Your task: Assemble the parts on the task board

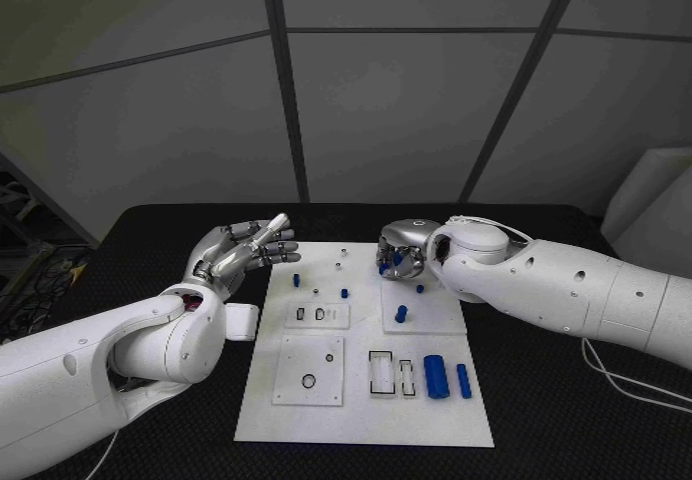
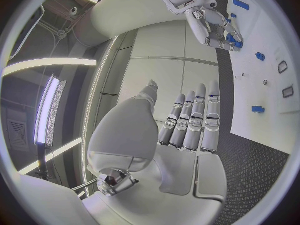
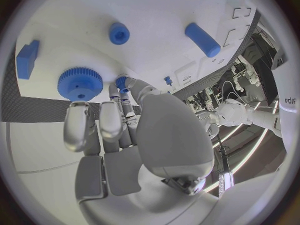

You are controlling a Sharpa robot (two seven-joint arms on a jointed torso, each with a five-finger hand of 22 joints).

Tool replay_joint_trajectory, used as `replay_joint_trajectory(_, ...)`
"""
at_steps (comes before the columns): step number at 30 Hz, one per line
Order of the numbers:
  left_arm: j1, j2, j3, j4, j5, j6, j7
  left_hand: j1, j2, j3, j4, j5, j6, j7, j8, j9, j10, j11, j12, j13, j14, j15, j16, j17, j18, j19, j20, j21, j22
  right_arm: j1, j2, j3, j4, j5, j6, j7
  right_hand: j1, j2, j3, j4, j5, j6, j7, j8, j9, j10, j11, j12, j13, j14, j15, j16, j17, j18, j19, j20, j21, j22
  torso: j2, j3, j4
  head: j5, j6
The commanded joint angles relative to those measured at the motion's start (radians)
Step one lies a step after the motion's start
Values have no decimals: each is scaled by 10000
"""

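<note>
Task board [image 1: 361, 415] lies in the table's middle with blue cylinders [image 1: 436, 377] near its right near recesses, while the left hand [image 1: 245, 250] hovers open at its far left and the right hand [image 1: 404, 252] pinches a small blue part [image 3: 122, 82] over the far side.

my black surface [image 1: 548, 400] carries everything in front of me. a white cable [image 1: 623, 378] loops across it on my right, near the edge. grey wall panels [image 1: 389, 100] with dark seams stand behind the surface.
</note>
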Motion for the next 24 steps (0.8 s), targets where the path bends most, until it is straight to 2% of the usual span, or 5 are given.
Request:
replay_joint_trajectory(1,9,10,9,0,-108,138,24,86,49,0,-70,-23,19,110,-33,-14,-4,68,-40,-10,-17,56,-74,17,-74,34,1,25,11,21,40,-1,-45,50,240,131,-19,6,110,3,25,122,-3,64,15,116,3,38,-13,332,1,85,27,-137,68,-3,58,46,13,-6,-1,-5,-2)
replay_joint_trajectory(5,9,11,9,-4,-108,142,17,88,52,0,-76,-23,18,112,-38,-15,-7,69,-46,-10,-18,58,-79,19,-75,31,1,24,11,19,65,-3,-61,36,46,130,4,54,246,-32,25,329,-31,130,44,275,-33,62,-7,327,-25,153,72,-148,100,-18,107,125,18,-5,6,5,-22)
replay_joint_trajectory(9,9,4,10,-10,-108,149,9,90,64,2,-81,-23,19,116,-43,-16,-9,71,-54,-10,-17,59,-85,21,-75,28,2,23,11,16,15,-3,51,-148,-720,114,117,172,506,-147,-243,664,-92,244,90,579,-115,107,23,317,-90,221,109,-179,197,-62,206,304,21,-6,-2,4,-2)
replay_joint_trajectory(16,10,-29,10,-10,-108,154,-19,90,68,2,-83,-23,19,118,-45,-16,-10,72,-58,-10,-17,60,-88,22,-76,26,2,23,11,13,-198,0,478,-238,-2113,-30,130,211,751,-268,-179,866,-119,283,104,808,-165,76,35,312,-143,295,145,-215,306,-116,314,497,26,-9,1,12,6)
replay_joint_trajectory(24,11,-51,10,-5,-108,187,-39,66,49,-31,-105,-24,18,138,-74,-20,-17,85,-98,-9,-43,74,-137,27,-84,-5,9,12,8,16,-107,5,601,-253,-2945,-212,130,209,916,-348,-124,858,-93,236,85,796,-143,-17,14,288,-134,278,81,-204,259,-121,301,449,44,-25,30,20,83)
